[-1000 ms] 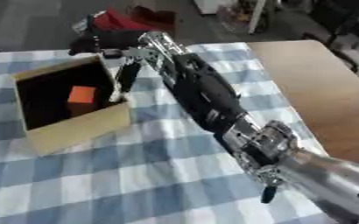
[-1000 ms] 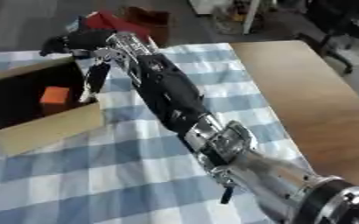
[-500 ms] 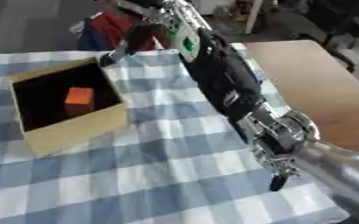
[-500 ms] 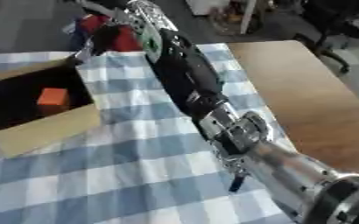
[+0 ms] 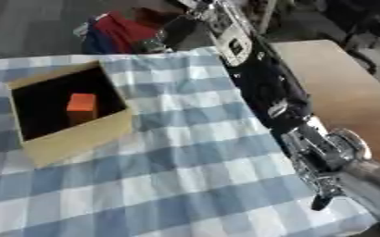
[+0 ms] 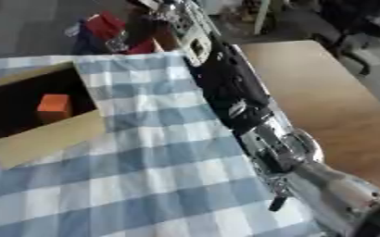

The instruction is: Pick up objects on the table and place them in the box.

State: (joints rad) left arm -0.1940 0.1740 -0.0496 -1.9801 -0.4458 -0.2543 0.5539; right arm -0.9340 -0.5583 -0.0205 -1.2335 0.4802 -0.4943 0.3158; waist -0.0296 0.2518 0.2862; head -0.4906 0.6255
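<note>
Since a second ago my right arm [image 5: 262, 88] has been swinging up off the box [image 5: 76, 139] toward the far edge. The orange block [image 5: 81, 102] is sitting inside the box; I'm seeing nothing else waiting on the checked desk [image 5: 177, 185]. I cannot tell how open the right robot hand is. Red and blue clutter [image 5: 112, 32] is lying beyond.

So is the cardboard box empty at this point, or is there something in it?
Not empty. The open-topped cardboard box holds one orange block, resting on its dark floor, seen in both eye views.
</note>
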